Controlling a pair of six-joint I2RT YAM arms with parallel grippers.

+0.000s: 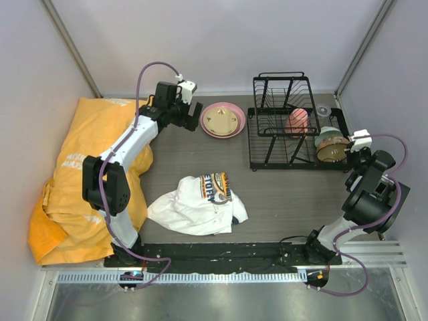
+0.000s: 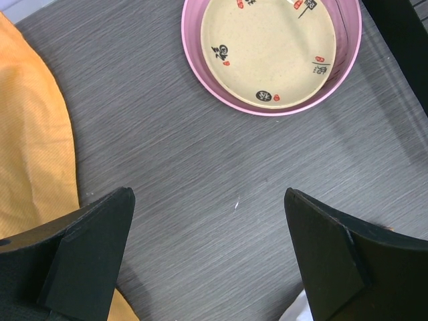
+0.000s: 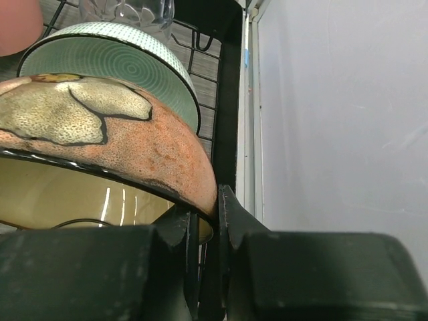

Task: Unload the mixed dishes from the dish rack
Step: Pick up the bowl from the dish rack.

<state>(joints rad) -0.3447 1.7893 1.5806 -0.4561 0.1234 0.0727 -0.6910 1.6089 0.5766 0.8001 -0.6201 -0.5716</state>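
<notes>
At the rack's (image 1: 294, 127) 3 o'clock end, the folded right arm's gripper (image 3: 208, 217) has its jaws pinching the tan bowl's (image 3: 100, 137) rim, the mint bowl (image 3: 114, 57) nested behind. Left gripper (image 2: 207, 257), jaws spread, hovers over bare counter (image 2: 200, 167) at 9 o'clock of the cream plate (image 2: 271, 47) stacked on the pink plate (image 2: 194, 50).

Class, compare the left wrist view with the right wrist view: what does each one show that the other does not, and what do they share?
Only the left wrist view shows the cream patterned plate resting inside the pink plate on the grey table, with orange cloth at the left and the left gripper open and empty. Only the right wrist view shows the right gripper shut on the tan bowl rim, the mint-green bowl behind it and the clear glass. Both share their own dark fingers, the black dish rack and the grey table.
</notes>
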